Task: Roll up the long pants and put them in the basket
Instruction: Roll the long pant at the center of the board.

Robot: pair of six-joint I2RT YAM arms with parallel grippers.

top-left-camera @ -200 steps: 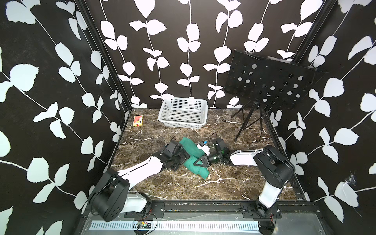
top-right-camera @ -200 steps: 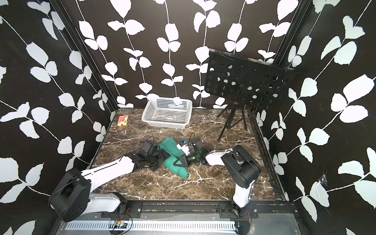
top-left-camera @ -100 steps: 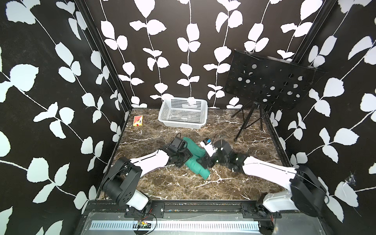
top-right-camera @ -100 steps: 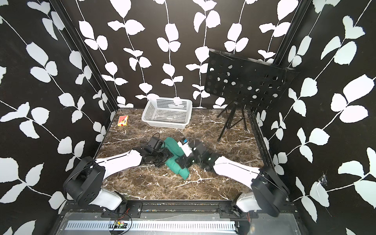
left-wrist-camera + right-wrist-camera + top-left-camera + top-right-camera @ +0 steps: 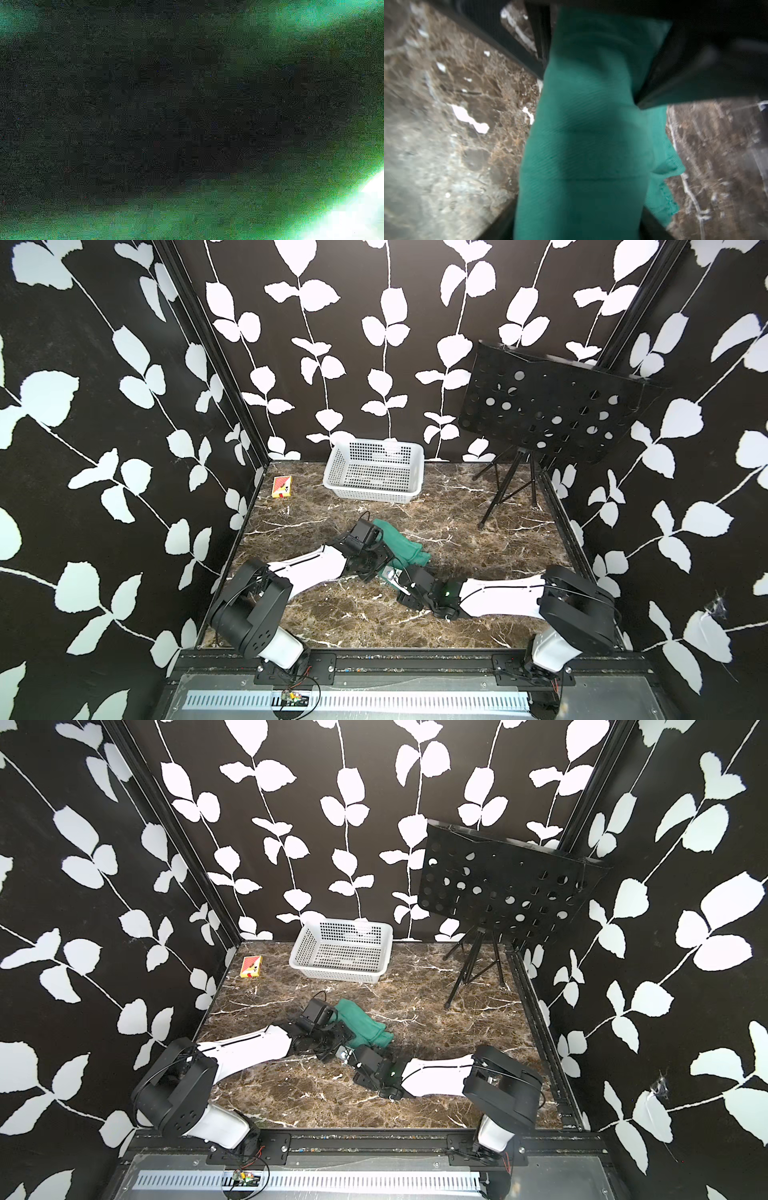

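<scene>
The long pants (image 5: 402, 545) lie as a teal roll in the middle of the marble floor, seen in both top views (image 5: 366, 1031). My left gripper (image 5: 379, 561) lies over the roll's left side. Its wrist view is filled with dark green cloth (image 5: 187, 218), so its jaws are hidden. My right gripper (image 5: 397, 577) sits at the roll's near end. In the right wrist view the roll (image 5: 587, 135) runs between the two dark fingers (image 5: 500, 226) and fills the gap, with the fabric touching both.
A white plastic basket (image 5: 374, 483) stands at the back wall. At the back right a black perforated music stand (image 5: 548, 410) rests on tripod legs (image 5: 498, 502). A small orange card box (image 5: 281, 487) lies at the back left.
The right gripper has turned while staying in nearly the same place. The left gripper has shifted further onto the roll.
</scene>
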